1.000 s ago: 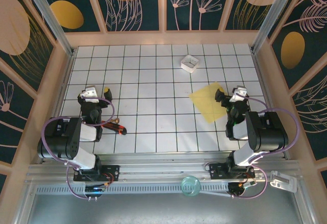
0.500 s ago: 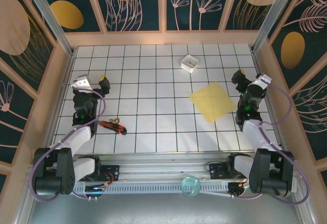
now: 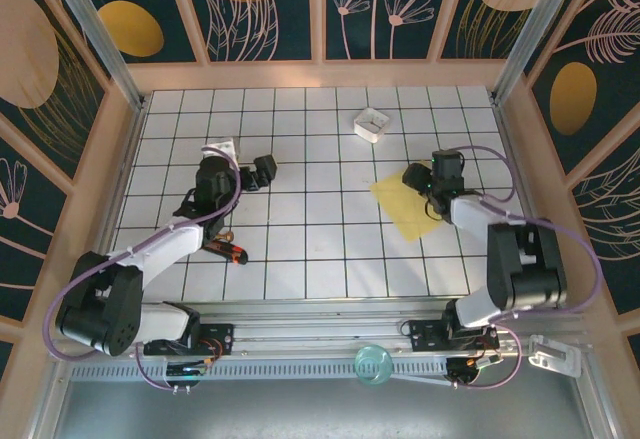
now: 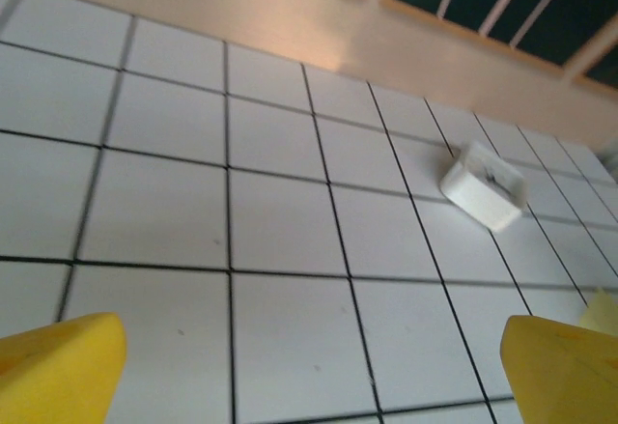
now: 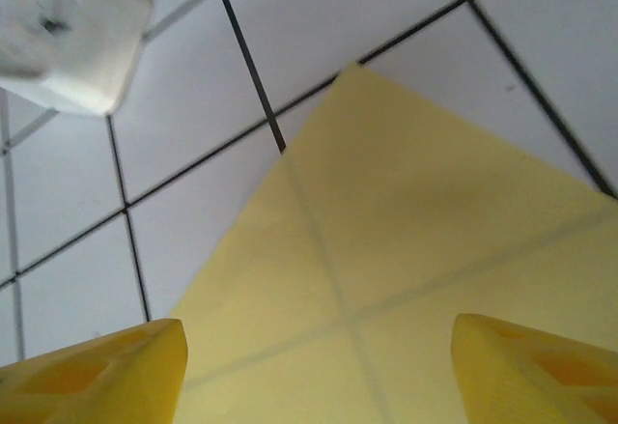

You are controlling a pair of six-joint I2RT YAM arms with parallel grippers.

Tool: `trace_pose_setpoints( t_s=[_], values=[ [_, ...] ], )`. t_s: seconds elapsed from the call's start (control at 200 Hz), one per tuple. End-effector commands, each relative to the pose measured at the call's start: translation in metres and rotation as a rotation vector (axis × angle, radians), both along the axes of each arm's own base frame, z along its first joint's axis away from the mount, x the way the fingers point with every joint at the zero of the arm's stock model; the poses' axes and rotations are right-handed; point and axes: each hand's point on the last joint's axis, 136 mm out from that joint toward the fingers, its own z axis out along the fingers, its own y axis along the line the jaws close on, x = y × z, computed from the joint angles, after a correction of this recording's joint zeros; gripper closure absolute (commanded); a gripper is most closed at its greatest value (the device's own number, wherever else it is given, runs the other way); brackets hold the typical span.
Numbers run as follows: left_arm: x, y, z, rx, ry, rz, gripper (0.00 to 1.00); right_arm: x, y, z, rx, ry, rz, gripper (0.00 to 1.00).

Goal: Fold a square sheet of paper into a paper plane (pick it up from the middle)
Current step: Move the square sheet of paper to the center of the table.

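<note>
The right jaws stood wide apart and held nothing. Their yellow fingertips hung low over the sheet. The left jaws were also spread wide and empty, over bare tiles well apart from the paper.

The sheet lay flat on the right half of the tabletop, one corner pointing toward the white box. It was thin enough for the grid lines to show through.

The likeliest trouble was a missed pick. A flat, thin sheet gave the fingertips no edge to catch, so closing on it could have scraped it across the tiles or bunched it into a stray crease that would spoil the folds. From above, the right jaws seemed to sit nearer the far corner than the middle. A grip there would probably have lifted a limp, drooping sheet or dog-eared the corner. Nothing pinned the paper down, so a sideways nudge could have slid it toward the box. Pressing too low risked jamming the fingertips against the tabletop.

By count there were:
- two arms
- one yellow sheet
- one white box
- one red-handled tool near the left arm
- one round clear object on the near rail

No plane had been folded yet.
</note>
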Motion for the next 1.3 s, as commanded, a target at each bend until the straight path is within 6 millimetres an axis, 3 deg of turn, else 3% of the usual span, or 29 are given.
trace_pose_setpoints(
  t_s=[0.0,0.205,0.36,0.53,0.671,0.891,0.921,1.041,1.161,1.261,1.296],
  values=[
    [-0.004,-0.011,-0.003,-0.018,0.039,-0.032,0.01,0.010,0.020,-0.013,0.015,0.081,0.080,0.34],
    [-0.009,-0.009,-0.003,-0.019,0.027,-0.038,0.01,0.012,0.041,-0.039,-0.007,0.166,0.127,0.40],
    [-0.006,-0.002,-0.010,0.008,0.049,0.009,0.01,0.002,0.060,-0.056,0.090,0.202,0.153,0.45],
    [-0.003,0.004,-0.017,0.037,0.079,0.041,0.01,-0.010,0.095,-0.061,0.147,0.218,0.201,0.46],
    [-0.003,0.009,-0.027,0.056,0.115,0.072,0.01,-0.016,0.137,-0.057,0.223,0.209,0.252,0.47],
    [-0.011,0.014,-0.041,0.066,0.181,0.091,0.01,-0.019,0.230,-0.045,0.404,0.195,0.368,0.48],
    [-0.012,0.015,-0.041,0.064,0.186,0.094,0.01,-0.022,0.249,-0.041,0.444,0.191,0.400,0.48],
    [-0.017,0.016,-0.045,0.058,0.210,0.093,0.03,-0.023,0.286,-0.022,0.581,0.170,0.459,0.48],
    [-0.022,0.007,-0.049,0.038,0.243,0.064,0.05,-0.017,0.286,0.005,0.630,0.122,0.479,0.48],
    [-0.026,-0.010,-0.053,0.085,0.274,0.038,0.04,-0.014,0.266,0.033,0.610,0.056,0.487,0.46],
    [-0.027,-0.019,-0.054,0.103,0.292,0.023,0.04,-0.005,0.243,0.039,0.594,0.029,0.457,0.44]
  ],
)
